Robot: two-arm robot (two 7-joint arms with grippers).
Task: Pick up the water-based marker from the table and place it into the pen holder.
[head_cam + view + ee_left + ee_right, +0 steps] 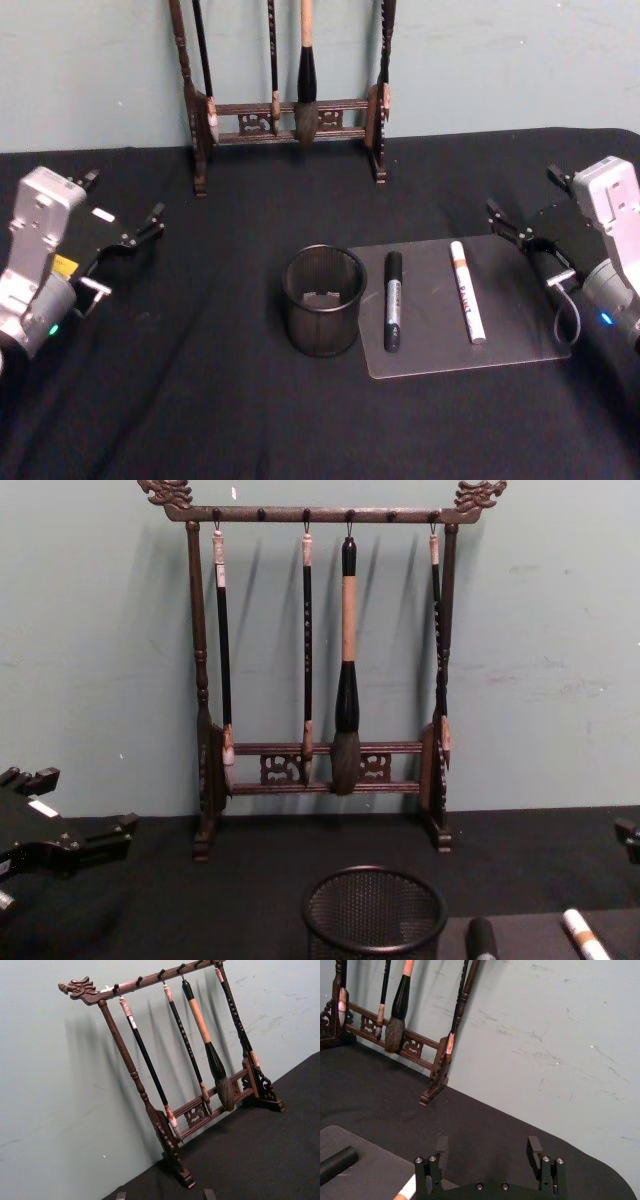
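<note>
Starting the pick, with nothing grasped yet. Holding the right gripper [527, 245] at the right edge of the head view, fingers released and spread wide. Parking the left gripper [128, 250] at the left edge above the worktop [200, 420], fingers likewise apart and empty.

Choosing between two pens lying side by side, apart, on the grey mat [430, 350] right of centre: a black marker [393, 300] just beside the pen holder [322, 300], and a white marker [467, 291] nearer the right gripper. Not managing to read which is water-based, so checking the label first.

Probably working best: coming down over the barrel's middle, setting the fingers across its length, closing gently to stop it rolling, lifting clear, then tipping it upright over the holder's rim before letting go.
</note>
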